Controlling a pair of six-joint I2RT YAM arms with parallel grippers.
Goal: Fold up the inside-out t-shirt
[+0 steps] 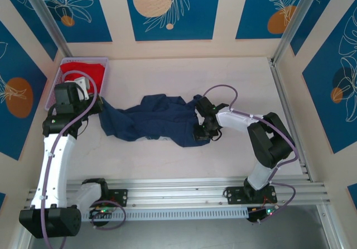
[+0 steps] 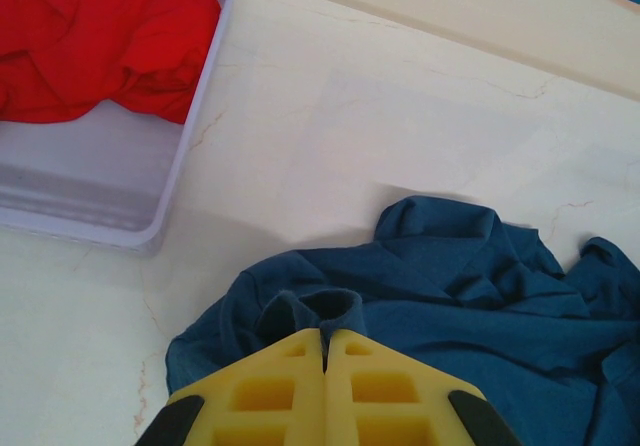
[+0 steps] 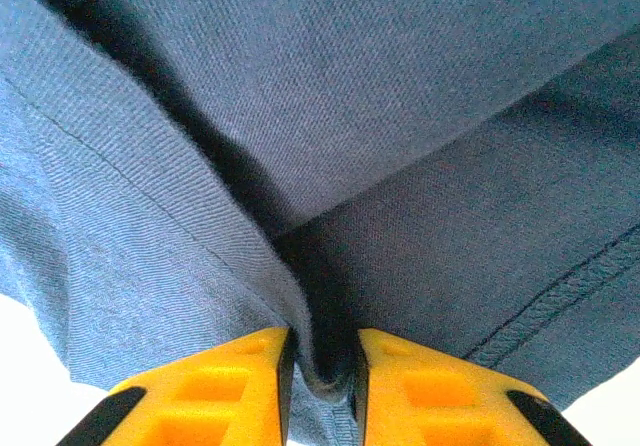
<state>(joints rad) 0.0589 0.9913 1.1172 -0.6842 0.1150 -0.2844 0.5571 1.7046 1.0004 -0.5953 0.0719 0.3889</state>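
my left gripper [image 2: 325,334] pinches the t-shirt [image 1: 150,120] near the basket [image 2: 90,181], my right gripper [image 3: 322,344] is closing on a thin fold farther off; pulling apart hard, that fold may slip

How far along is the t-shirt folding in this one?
Nothing folded yet: the t-shirt lies crumpled on the table. In hand: left gripper pinches a fold at one end, right gripper is closing its jaws on cloth at the other. Left: spread it flat, then make every fold.

One t-shirt [image 1: 150,120], one garment [image 1: 82,71], one basket [image 1: 83,58]
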